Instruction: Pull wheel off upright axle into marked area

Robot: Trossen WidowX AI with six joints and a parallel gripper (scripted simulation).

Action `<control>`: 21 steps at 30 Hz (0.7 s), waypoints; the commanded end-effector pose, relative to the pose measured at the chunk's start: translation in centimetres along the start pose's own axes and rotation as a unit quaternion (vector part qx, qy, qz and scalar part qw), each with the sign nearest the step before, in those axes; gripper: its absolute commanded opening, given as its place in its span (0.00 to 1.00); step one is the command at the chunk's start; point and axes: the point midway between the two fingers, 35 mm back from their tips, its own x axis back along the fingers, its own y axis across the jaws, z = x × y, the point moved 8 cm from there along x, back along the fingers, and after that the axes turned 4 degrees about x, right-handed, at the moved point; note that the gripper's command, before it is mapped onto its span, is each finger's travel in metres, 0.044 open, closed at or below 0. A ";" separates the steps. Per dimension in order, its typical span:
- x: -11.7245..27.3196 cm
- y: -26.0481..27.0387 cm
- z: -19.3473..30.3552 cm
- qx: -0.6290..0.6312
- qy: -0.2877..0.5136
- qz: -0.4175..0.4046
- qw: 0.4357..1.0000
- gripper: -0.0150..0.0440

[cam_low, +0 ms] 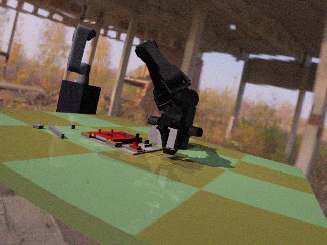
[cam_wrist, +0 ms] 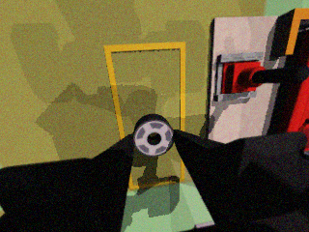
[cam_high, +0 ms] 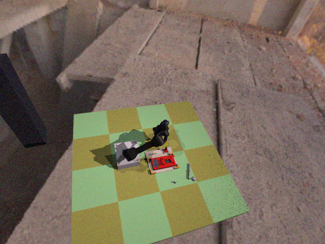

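The wheel [cam_wrist: 164, 141], a small dark disc with a pale spoked face, is held between the fingertips. My gripper [cam_low: 168, 151] [cam_wrist: 153, 135] is shut on it. It is low over the table near the marked area, a yellow outline [cam_low: 156, 161] [cam_wrist: 183, 87]; in the wrist view the wheel overlaps the nearer part of this outline. The exact gap to the table is hard to tell. The upright axle [cam_low: 137, 137] [cam_wrist: 280, 74], a black pin on a red base, stands bare at the board's edge beside the marked area. In the top view the arm hides the fingertips.
The cream board [cam_wrist: 241, 39] carries a red panel [cam_high: 170, 164] [cam_low: 112, 135] with upright pegs. A grey sloped block [cam_high: 128, 165] [cam_low: 155, 135] stands near the arm. A grey bar [cam_high: 189, 171] [cam_low: 55, 131] and small grey blocks [cam_high: 194, 178] [cam_low: 38, 126] lie beyond the board.
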 end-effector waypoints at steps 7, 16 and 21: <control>-1.8 -0.1 0.3 0.001 0.005 0.003 1.000 0.39; -1.2 -0.1 0.3 0.001 0.005 0.003 1.000 0.76; 2.7 0.0 0.3 0.004 0.001 0.002 1.000 0.76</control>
